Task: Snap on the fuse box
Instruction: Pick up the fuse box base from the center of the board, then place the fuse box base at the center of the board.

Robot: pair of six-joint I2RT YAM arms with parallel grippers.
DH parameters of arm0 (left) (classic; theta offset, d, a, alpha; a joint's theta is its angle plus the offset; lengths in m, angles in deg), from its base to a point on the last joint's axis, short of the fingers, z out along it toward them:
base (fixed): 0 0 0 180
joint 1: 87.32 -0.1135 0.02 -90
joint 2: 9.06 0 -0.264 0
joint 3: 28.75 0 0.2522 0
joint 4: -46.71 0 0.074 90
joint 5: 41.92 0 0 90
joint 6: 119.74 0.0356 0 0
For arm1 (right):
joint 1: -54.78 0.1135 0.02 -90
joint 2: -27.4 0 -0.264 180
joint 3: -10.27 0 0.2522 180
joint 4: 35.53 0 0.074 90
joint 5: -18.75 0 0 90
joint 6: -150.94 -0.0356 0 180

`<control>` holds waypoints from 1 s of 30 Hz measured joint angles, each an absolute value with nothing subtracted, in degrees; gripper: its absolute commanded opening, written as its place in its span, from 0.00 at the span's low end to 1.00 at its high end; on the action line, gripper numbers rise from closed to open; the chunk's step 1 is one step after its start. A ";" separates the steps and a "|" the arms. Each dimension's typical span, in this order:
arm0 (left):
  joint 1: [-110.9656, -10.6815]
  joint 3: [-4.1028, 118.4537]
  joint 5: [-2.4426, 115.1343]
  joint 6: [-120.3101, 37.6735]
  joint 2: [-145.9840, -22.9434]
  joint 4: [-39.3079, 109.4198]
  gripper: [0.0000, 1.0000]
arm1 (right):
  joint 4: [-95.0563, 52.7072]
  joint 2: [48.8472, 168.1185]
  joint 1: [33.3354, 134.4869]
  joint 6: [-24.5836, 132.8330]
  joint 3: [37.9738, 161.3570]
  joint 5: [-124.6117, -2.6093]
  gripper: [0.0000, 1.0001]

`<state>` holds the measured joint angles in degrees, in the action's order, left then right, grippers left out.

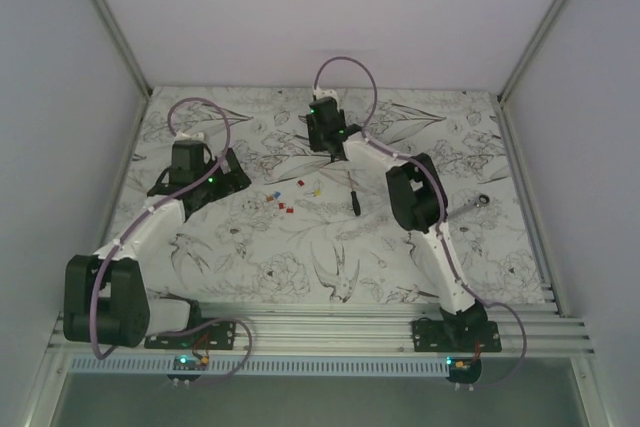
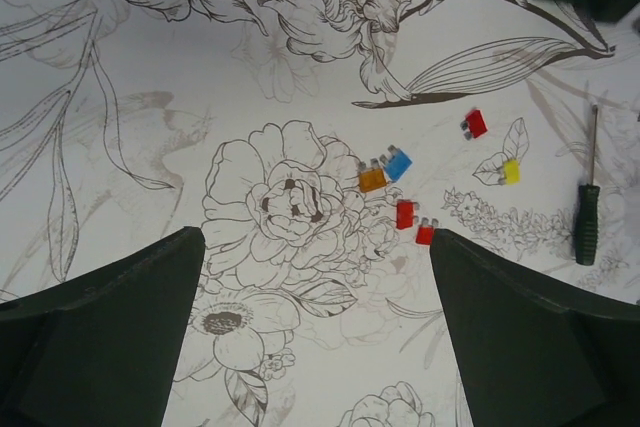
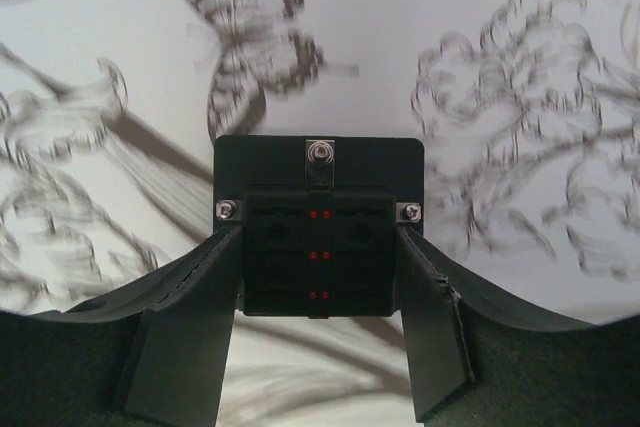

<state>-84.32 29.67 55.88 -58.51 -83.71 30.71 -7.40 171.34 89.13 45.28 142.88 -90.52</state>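
The right gripper [image 3: 316, 247], reaching to the far middle of the flower-printed table [image 1: 300, 267], has its two dark fingers [image 3: 190, 337] pressed against opposite sides of the fuse box [image 3: 318, 177]. The jaws stand partway apart, with the box filling the gap between them. The wrist view shows the black, roughly square block from above, with three pairs of small red marks down its raised centre. A metal stud sits at its far edge and a screw at each far corner of the raised part. The pictures do not show whether the box lies on the table or is lifted off it. From overhead the box is hidden beneath the gripper.

On the left side of the table the left gripper [image 2: 315, 242] hangs with its jaws spread wide, holding and touching nothing. Just beyond it, on the table's middle, lie loose fuses [image 2: 405, 214] in red, orange, blue and yellow. A dark-handled screwdriver [image 2: 586, 222] lies to their right, well apart from the left gripper.
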 measured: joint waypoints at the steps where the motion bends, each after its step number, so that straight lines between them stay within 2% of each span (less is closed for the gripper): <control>1: -84.32 29.63 56.14 -58.75 -83.54 30.69 1.00 | -7.70 169.20 89.15 45.43 139.51 -90.06 0.58; 5: -83.97 28.97 57.45 -60.02 -82.09 30.10 1.00 | -9.28 161.00 89.18 45.93 126.68 -88.70 0.58; 13: -81.35 27.83 59.22 -61.75 -78.99 29.99 1.00 | -12.32 149.68 89.20 50.83 109.72 -85.38 0.58; 23: -77.45 25.21 60.12 -62.99 -75.73 29.88 1.00 | -19.51 133.42 89.20 62.31 86.73 -71.11 0.58; 30: -76.41 24.05 60.25 -63.85 -73.20 29.84 1.00 | -21.17 125.68 89.79 70.30 78.20 -59.00 0.58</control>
